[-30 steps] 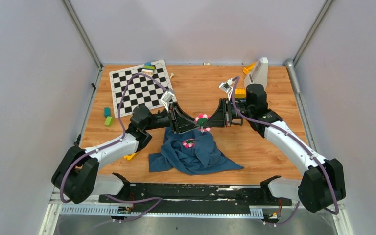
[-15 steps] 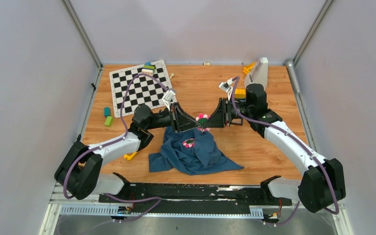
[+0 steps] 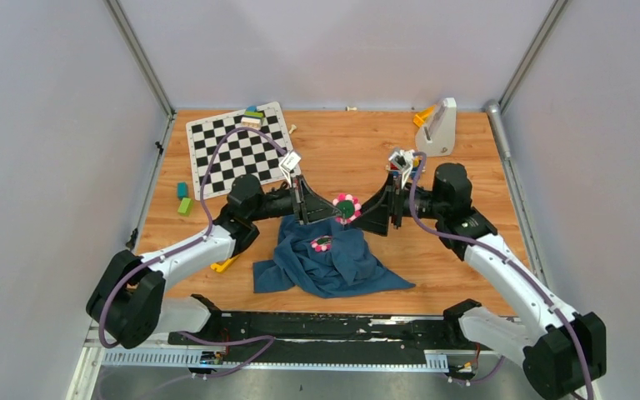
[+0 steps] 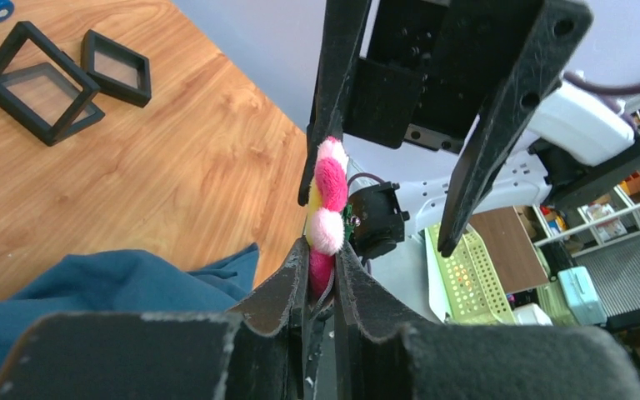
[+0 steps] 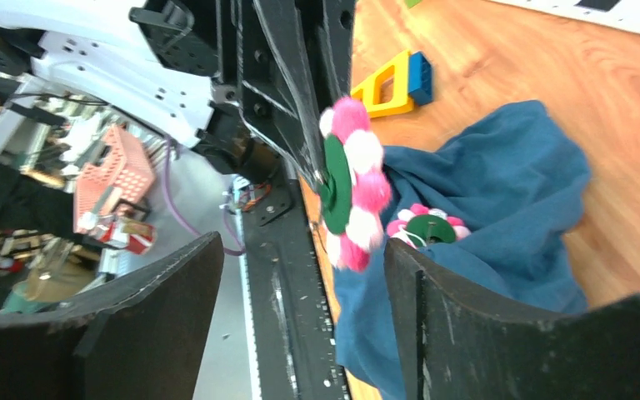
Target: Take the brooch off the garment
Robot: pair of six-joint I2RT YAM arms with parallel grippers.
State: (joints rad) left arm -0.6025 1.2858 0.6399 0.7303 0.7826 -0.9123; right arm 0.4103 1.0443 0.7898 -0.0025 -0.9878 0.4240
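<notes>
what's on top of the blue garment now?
A small magenta oval with green middle lies on the garment. The brooch sits pinched in the left gripper. Beneath the garment: hidden.

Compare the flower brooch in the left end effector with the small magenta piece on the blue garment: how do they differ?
The brooch is larger than the magenta piece. The brooch has pink and white petals; the magenta piece has some white ones too. The brooch is held face up, pinched by the left end effector; the magenta piece lies on the garment. Both have green centres.
</notes>
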